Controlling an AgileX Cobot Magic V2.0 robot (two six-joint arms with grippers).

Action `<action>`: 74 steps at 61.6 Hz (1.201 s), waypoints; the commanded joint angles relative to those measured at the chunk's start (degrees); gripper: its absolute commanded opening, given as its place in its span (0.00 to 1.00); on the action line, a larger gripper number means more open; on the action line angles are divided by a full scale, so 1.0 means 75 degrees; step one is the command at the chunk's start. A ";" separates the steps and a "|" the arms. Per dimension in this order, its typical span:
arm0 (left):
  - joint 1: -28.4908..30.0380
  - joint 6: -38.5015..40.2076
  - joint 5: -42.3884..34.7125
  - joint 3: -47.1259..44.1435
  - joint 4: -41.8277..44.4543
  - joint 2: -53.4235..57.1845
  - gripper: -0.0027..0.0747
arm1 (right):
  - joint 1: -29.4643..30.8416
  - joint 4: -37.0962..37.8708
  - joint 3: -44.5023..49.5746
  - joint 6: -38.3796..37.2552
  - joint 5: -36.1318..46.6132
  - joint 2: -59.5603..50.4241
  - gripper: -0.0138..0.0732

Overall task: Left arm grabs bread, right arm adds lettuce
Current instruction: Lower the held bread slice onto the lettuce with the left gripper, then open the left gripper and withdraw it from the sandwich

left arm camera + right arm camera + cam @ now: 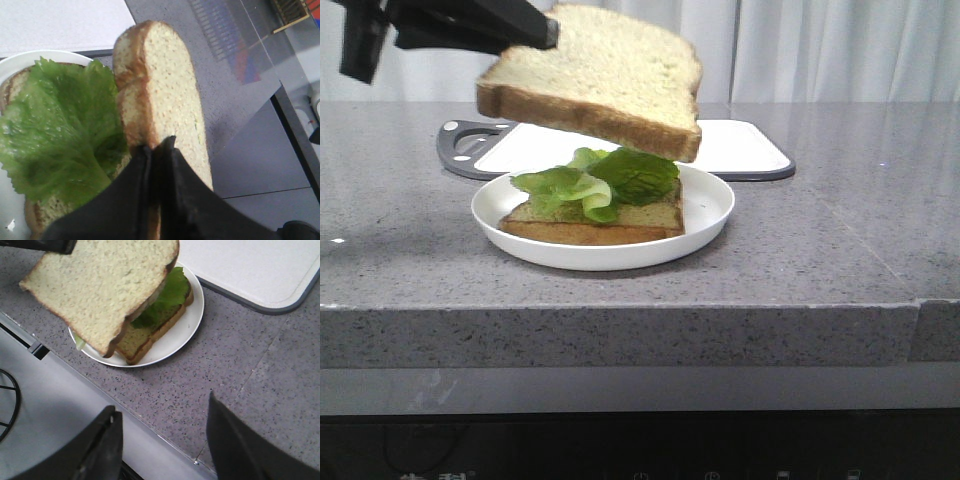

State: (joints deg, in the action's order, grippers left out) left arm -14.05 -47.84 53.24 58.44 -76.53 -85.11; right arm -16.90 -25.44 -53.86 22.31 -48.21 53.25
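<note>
Over the white plate (pixel 715 215) the bread (pixel 605 75) hangs in the air, tilted, clear of everything below it; left gripper (pixel 155 150) is clamped on one edge of the slice, fingers pinched together on the crust in the left wrist view. On the plate sits a thinner slice (pixel 620 222) with the lettuce (pixel 620 178) lying across its top, so the lettuce step looks done. Right gripper (pixel 162 440) holds nothing, fingers spread wide apart, parked well off the plate toward the counter's front edge. Behind the plate lies a white cutting board (pixel 740 148) with a grey rim, nothing on it that I can see. My read: grab done, lettuce placed, what's left is lowering the held slice onto the leaf to close the sandwich, if that's intended. Held slice is offset a bit from the lower one toward the left arm's side and angled, so it'd need squaring up before release. Leaf overhangs the lower slice on that same side, could shift on contact
</note>
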 commanded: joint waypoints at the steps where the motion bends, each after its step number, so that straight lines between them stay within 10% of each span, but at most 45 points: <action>1: 0.0049 -0.0030 0.0182 0.0274 -0.0730 -0.0008 0.01 | 0.0036 -0.0078 -0.0225 -0.0015 0.0343 -0.0108 0.62; 28: 0.0081 -0.0030 -0.0271 0.0274 -0.0367 -0.0392 0.03 | 0.0036 -0.0078 -0.0225 -0.0015 0.0154 -0.0108 0.62; 50: 0.0081 -0.0030 -0.0193 0.0292 0.0050 -0.0355 0.56 | 0.0036 0.0365 -0.0225 -0.0164 0.0129 -0.0108 0.62; 74: 0.0081 0.2462 -0.0505 0.0703 0.4208 0.1238 0.56 | 0.0036 0.2656 -0.0234 -0.2806 -0.0793 -0.0788 0.62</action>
State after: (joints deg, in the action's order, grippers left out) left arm -13.57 -36.38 50.33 60.86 -51.80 -81.43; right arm -16.90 -8.41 -53.86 6.22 -55.55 49.68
